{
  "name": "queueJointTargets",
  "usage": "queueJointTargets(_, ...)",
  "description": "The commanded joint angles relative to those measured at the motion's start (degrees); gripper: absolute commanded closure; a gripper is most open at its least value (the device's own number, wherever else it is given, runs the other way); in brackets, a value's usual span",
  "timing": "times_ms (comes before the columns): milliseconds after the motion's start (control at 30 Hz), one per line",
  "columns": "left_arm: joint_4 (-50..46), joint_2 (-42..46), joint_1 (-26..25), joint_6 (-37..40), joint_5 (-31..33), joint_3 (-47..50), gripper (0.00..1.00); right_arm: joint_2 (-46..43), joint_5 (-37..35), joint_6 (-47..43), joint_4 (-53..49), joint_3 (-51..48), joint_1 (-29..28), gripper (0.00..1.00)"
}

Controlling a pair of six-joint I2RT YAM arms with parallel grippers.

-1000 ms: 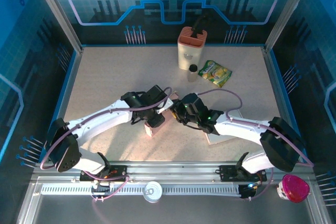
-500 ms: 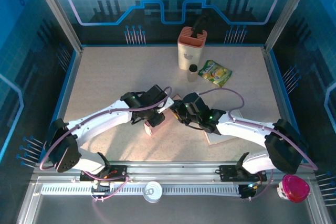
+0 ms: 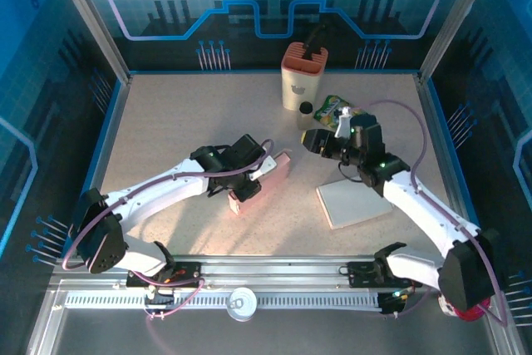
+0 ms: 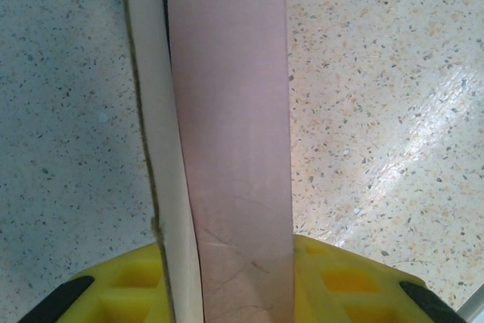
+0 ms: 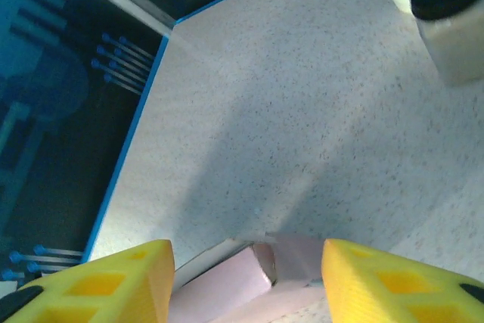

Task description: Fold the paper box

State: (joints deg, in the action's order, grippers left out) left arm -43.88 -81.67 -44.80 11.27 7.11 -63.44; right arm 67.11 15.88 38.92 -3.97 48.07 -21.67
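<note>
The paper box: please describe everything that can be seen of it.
The paper box is thin pink card, partly folded and not yet a closed box. The left hand is shut on one flat, faintly creased panel, which runs out between its yellow fingers with a cream strip beside it. The box is near the middle of the speckled table. The open right hand is apart from it.

The paper box [image 4: 234, 149] is matt pink card, lightly creased, with a rough cream edge. The worktop [image 4: 378, 96] looks like smooth speckled stone with a soft shine. The fingers [image 5: 128, 281] are matt yellow plastic.
</note>
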Motion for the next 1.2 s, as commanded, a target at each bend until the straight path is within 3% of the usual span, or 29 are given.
queueJointTargets(0, -1.87, 1.39, -0.21, 2.46, -2.51, 0.33, 0.69, 6.16, 10.78, -17.64, -8.54, 6.98, 1.23, 0.45)
queueJointTargets(333, -3.06, 1.5, 0.04, 4.06, -2.7, 0.16, 0.66, 14.88, 7.08, -30.06, -16.72, 14.03, -4.21, 0.41)
queueJointTargets(567, -2.9, 1.51, 0.35, 4.27, -2.72, 0.0, 0.65, 17.25, 10.04, -34.77, -17.41, 15.1, -4.23, 0.38)
queueJointTargets(767, -2.79, 1.42, 0.57, 4.46, -2.57, 0.07, 0.67, 19.6, 13.95, -35.86, -18.37, 17.03, -4.59, 0.43)
queueJointTargets(967, -2.8, 1.51, 0.8, 4.42, -2.71, 0.03, 0.68, 18.87, 11.73, -35.97, -18.66, 15.95, -5.3, 0.45)
queueJointTargets(1167, -2.88, 1.44, 0.94, 4.54, -2.44, 0.16, 0.69, 18.41, 13.89, -35.87, -18.01, 14.69, -5.22, 0.49)
